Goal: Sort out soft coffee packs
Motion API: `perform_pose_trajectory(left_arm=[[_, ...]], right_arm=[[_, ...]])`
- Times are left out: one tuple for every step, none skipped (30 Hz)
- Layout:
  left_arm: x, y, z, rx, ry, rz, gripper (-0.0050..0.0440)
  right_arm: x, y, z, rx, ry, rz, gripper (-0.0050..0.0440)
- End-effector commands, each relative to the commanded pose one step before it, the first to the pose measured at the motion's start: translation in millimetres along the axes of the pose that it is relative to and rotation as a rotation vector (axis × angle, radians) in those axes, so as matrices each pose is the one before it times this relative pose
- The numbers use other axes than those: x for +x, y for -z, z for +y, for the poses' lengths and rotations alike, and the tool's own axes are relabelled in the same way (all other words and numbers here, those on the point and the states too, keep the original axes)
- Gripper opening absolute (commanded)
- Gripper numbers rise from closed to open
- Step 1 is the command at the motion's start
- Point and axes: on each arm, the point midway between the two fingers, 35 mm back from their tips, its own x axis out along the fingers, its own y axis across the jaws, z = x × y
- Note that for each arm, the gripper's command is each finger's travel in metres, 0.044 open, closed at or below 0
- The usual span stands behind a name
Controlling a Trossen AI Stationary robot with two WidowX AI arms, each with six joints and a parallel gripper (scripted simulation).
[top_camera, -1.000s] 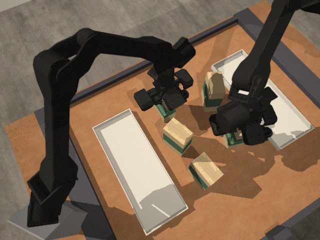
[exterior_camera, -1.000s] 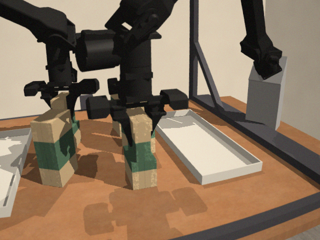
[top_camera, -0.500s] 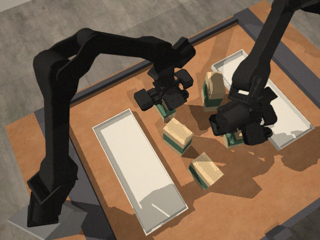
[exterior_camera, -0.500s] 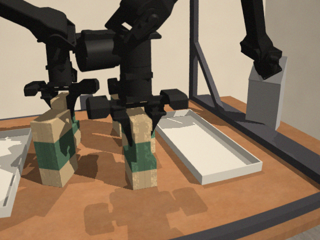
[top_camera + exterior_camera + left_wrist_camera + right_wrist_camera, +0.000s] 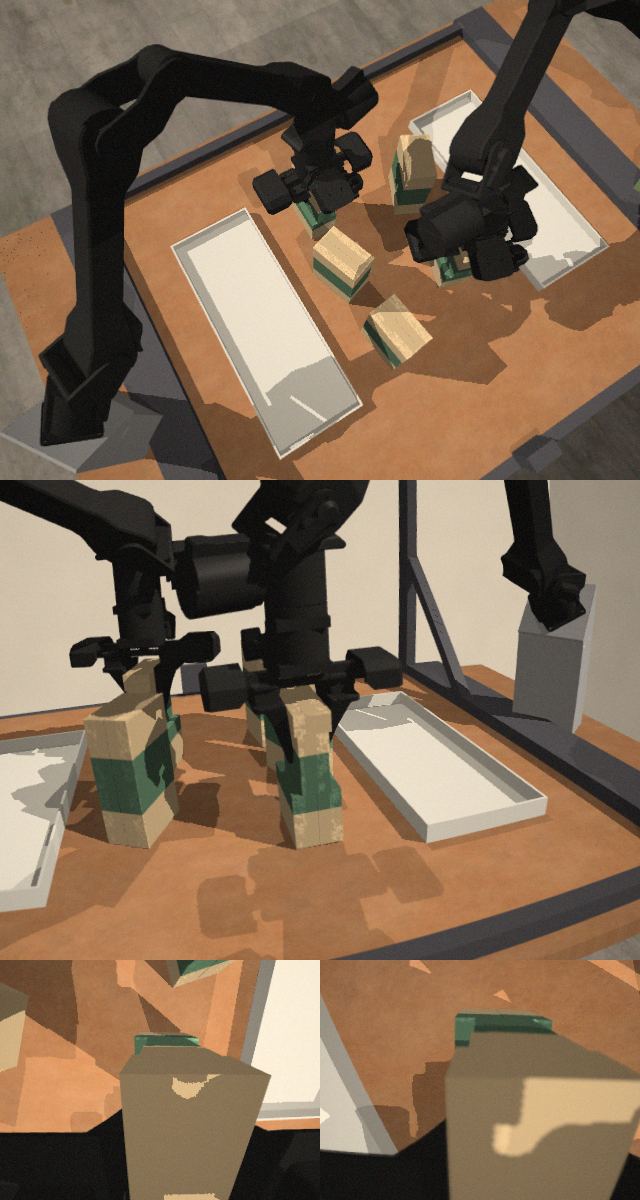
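Five tan coffee packs with green bands stand on the bench. My left gripper (image 5: 312, 204) is shut on the far pack of the left row (image 5: 314, 219), which fills the left wrist view (image 5: 192, 1125). The other two packs of that row (image 5: 342, 262) (image 5: 397, 330) stand free. My right gripper (image 5: 454, 263) is shut on the near pack of the right row (image 5: 449, 268); its fingers (image 5: 307, 722) press that pack's sides (image 5: 309, 774), and it fills the right wrist view (image 5: 540, 1120). The other right pack (image 5: 412, 173) stands free.
A long white tray (image 5: 263, 330) lies between the left row and the left arm's base. A second white tray (image 5: 516, 186) lies behind the right row and also shows in the exterior view (image 5: 439, 769). A dark frame rail (image 5: 516, 738) edges the bench.
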Motion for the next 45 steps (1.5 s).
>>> perform_pose_trajectory(left_arm=[[-21.73,6.39,7.51,-0.01695,-0.04694,0.01372,0.0116],[0.0,0.0,0.0,0.0,0.0,0.0,0.0116],[-1.99,0.0,0.0,-0.00002,0.00008,-0.00007,0.0116],[-1.99,0.01,-0.01,-0.00004,0.00001,-0.00005,0.0116],[-1.99,0.01,-0.01,-0.00004,0.00001,-0.00005,0.0116],[-1.99,0.01,-0.01,-0.00004,0.00001,-0.00005,0.0116],[-2.03,0.0,0.07,-0.00005,0.00003,-0.00005,0.0116],[-1.99,0.01,0.0,-0.00004,0.00001,-0.00005,0.0116],[-1.99,0.01,0.0,-0.00004,0.00001,-0.00005,0.0116],[-1.99,0.01,0.0,-0.00004,0.00001,-0.00005,0.0116],[-1.99,0.01,0.0,-0.00004,0.00001,-0.00006,0.0116],[-1.99,0.01,0.0,-0.00004,0.00002,-0.00006,0.0116],[-1.99,0.01,0.0,-0.00004,0.00002,-0.00006,0.0116],[-1.99,0.01,0.0,-0.00004,0.00002,-0.00006,0.0116],[-1.99,0.01,0.0,-0.00004,0.00002,-0.00006,0.0116],[-1.99,0.01,0.0,-0.00004,0.00002,-0.00006,0.0116],[-1.99,0.01,0.0,-0.00004,0.00002,-0.00006,0.0116],[0.0,0.0,0.0,0.0,0.0,0.0,0.0116],[0.0,0.0,0.0,0.0,0.0,0.0,0.0116],[-1.95,0.02,-0.07,-0.00004,0.0,-0.00006,0.0116],[-2.03,0.0,0.07,-0.00005,0.00004,-0.00006,0.0116],[-1.99,0.01,0.0,-0.00004,0.00002,-0.00006,0.0116],[-1.99,0.01,0.0,-0.00004,0.00002,-0.00006,0.0116],[-0.99,0.0,0.0,-0.00002,0.00001,-0.00003,0.0116],[0.04,0.01,-0.07,0.00001,-0.00002,0.0,0.0116],[-0.01,0.0,0.01,0.0,0.0,0.0,0.0116],[-0.01,0.0,0.01,0.0,0.0,0.0,0.0116],[0.0,0.0,0.01,0.0,0.0,0.0,0.0116],[0.0,0.0,0.01,0.0,0.0,0.0,0.0116],[0.0,0.0,0.01,0.0,0.0,0.0,0.0116],[0.0,0.0,0.0,0.0,0.0,0.0,0.0116],[0.0,0.0,0.0,0.0,0.0,0.0,0.0116],[0.0,0.0,0.0,0.0,0.0,0.0,0.0116],[0.0,0.0,0.0,0.0,0.0,0.0,0.0116],[0.0,0.0,0.0,0.0,0.0,0.0,0.0116],[0.0,0.0,0.0,0.0,0.0,0.0,0.0116],[0.0,0.0,0.0,0.0,0.0,0.0,0.0116],[0.0,0.0,0.0,0.0,0.0,0.0,0.0116],[0.0,0.0,0.0,0.0,0.0,0.0,0.0116],[0.0,0.0,0.0,0.0,0.0,0.0,0.0116],[0.0,0.0,0.0,0.0,0.0,0.0,0.0116],[0.0,0.0,0.0,0.0,0.0,0.0,0.0116],[0.0,0.0,0.0,0.0,0.0,0.0,0.0116],[0.0,0.0,0.0,0.0,0.0,0.0,0.0116],[0.0,0.0,0.0,0.0,0.0,0.0,0.0116]], right_arm=[[-11.65,3.7,-5.0,0.01544,0.01692,-0.00979,0.0114],[0.0,0.0,0.0,0.0,0.0,0.0,0.0114],[-2.0,-0.01,0.0,-0.00001,-0.00006,-0.00007,0.0114],[-1.98,-0.01,0.02,0.0,-0.00004,-0.00008,0.0114],[-2.03,-0.04,-0.04,0.00001,-0.00007,-0.00007,0.0114],[-1.99,-0.01,0.0,0.0,-0.00005,-0.00008,0.0114],[-1.99,-0.01,0.0,0.0,-0.00005,-0.00008,0.0114],[-1.99,-0.01,0.0,0.0,-0.00005,-0.00008,0.0114],[-1.99,-0.01,0.0,0.0,-0.00005,-0.00007,0.0114],[-1.99,-0.01,0.0,0.0,-0.00005,-0.00007,0.0114],[-1.99,-0.01,0.0,0.0,-0.00005,-0.00007,0.0114],[-1.99,-0.01,0.0,0.0,-0.00005,-0.00007,0.0114],[-1.99,-0.02,0.0,0.0,-0.00005,-0.00007,0.0114],[-1.99,-0.02,0.0,0.0,-0.00005,-0.00007,0.0114],[-1.99,-0.02,0.0,0.0,-0.00006,-0.00007,0.0114],[-1.99,-0.02,0.0,0.0,-0.00006,-0.00007,0.0114],[-1.99,-0.02,0.0,0.0,-0.00006,-0.00007,0.0114],[0.0,0.0,0.0,0.0,0.0,0.0,0.0114],[0.0,0.0,0.0,0.0,0.0,0.0,0.0114],[-2.0,-0.02,0.0,0.0,-0.00006,-0.00007,0.0114],[-1.99,-0.01,0.01,0.0,-0.00006,-0.00007,0.0114],[-1.99,-0.01,0.01,0.0,-0.00006,-0.00007,0.0114],[-1.99,-0.01,0.01,-0.00001,-0.00006,-0.00007,0.0114],[-1.99,-0.02,0.01,-0.00001,-0.00006,-0.00007,0.0114],[-1.99,-0.02,0.01,-0.00001,-0.00006,-0.00007,0.0114],[-1.99,-0.02,0.01,-0.00001,-0.00006,-0.00007,0.0114],[-1.99,-0.02,0.01,-0.00001,-0.00006,-0.00007,0.0114],[-1.99,-0.02,0.01,-0.00001,-0.00006,-0.00007,0.0114],[-1.0,-0.01,0.0,0.0,-0.00003,-0.00003,0.0114],[0.0,0.0,0.0,0.0,0.0,0.0,0.0114],[0.0,0.0,0.0,0.0,0.0,0.0,0.0114],[0.04,0.03,0.05,0.0,0.00002,-0.00001,0.0114],[-0.01,-0.01,-0.01,0.0,0.0,0.0,0.0114],[-0.01,0.0,-0.01,0.0,0.0,0.0,0.0114],[0.0,0.0,0.0,0.0,0.0,0.0,0.0114],[0.0,0.0,0.0,0.0,0.0,0.0,0.0114],[-0.01,-0.01,-0.01,0.0,-0.00001,0.0,0.0114],[0.0,0.0,0.0,0.0,0.0,0.0,0.0114],[0.0,0.0,0.0,0.0,0.0,0.0,0.0114],[0.0,0.0,0.0,0.0,0.0,0.0,0.0114],[0.0,0.0,0.0,0.0,0.0,0.0,0.0114],[0.0,0.0,0.0,0.0,0.0,0.0,0.0114],[0.0,0.0,0.0,0.0,0.0,0.0,0.0114],[0.0,0.0,0.0,0.0,0.0,0.0,0.0114],[0.0,0.0,0.0,0.0,0.0,0.0,0.0114]])
